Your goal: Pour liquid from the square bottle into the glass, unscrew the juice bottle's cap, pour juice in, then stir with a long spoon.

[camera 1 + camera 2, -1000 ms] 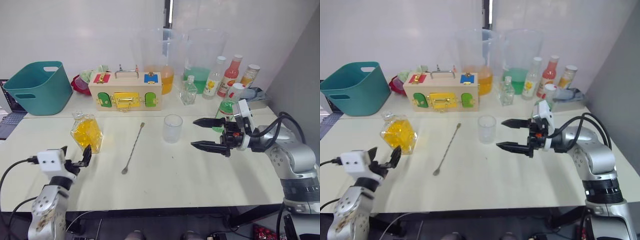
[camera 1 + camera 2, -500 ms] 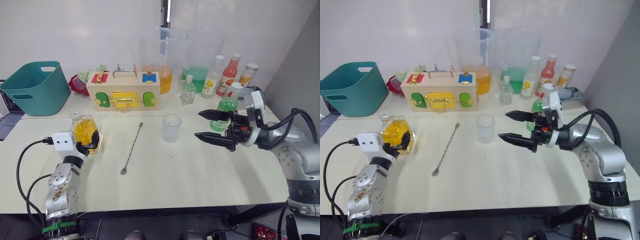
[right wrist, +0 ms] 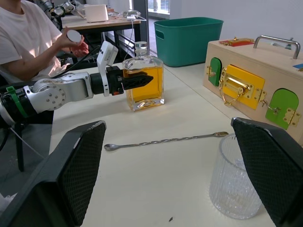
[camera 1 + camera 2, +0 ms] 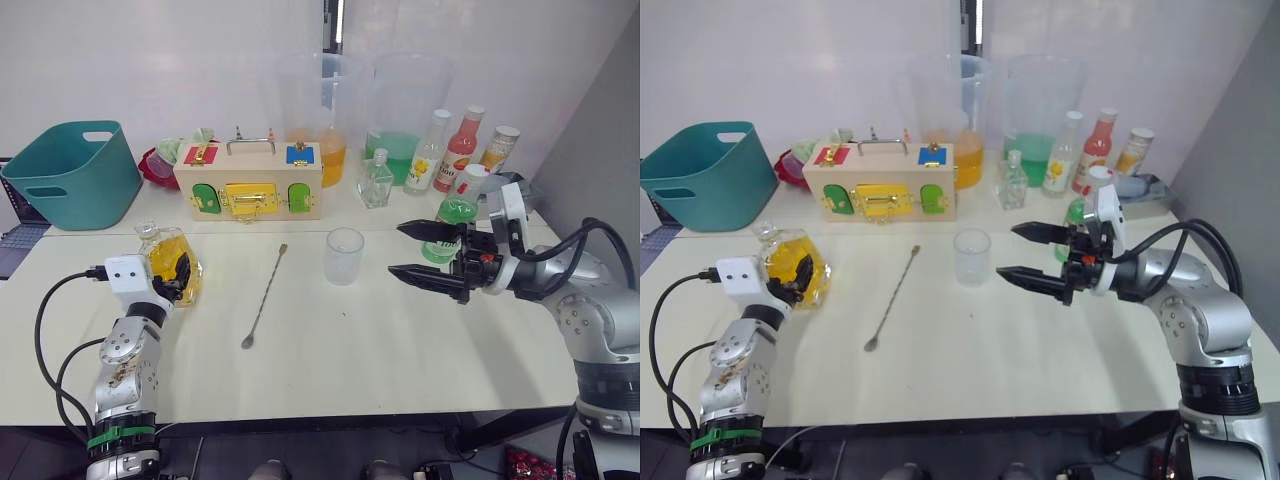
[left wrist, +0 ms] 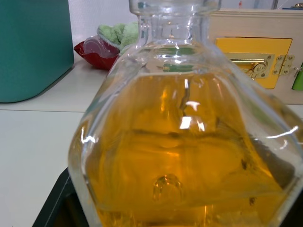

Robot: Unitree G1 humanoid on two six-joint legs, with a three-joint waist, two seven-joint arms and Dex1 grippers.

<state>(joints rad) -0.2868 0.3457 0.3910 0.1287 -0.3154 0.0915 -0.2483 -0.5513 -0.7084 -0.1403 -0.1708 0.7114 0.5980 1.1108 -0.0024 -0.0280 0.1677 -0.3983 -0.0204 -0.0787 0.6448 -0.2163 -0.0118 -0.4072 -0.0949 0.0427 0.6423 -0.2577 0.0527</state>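
The square bottle point(image 4: 176, 262) of amber liquid is being straddled by the left tool point(image 3: 137, 81), now clamped, the right tool point(image 4: 412, 251) gaping, the glass point(image 4: 345, 256) empty, nothing poured.

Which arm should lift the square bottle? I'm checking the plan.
Left: its gripper is already around the square bottle. The right gripper hangs open past the glass, far from the bottle.
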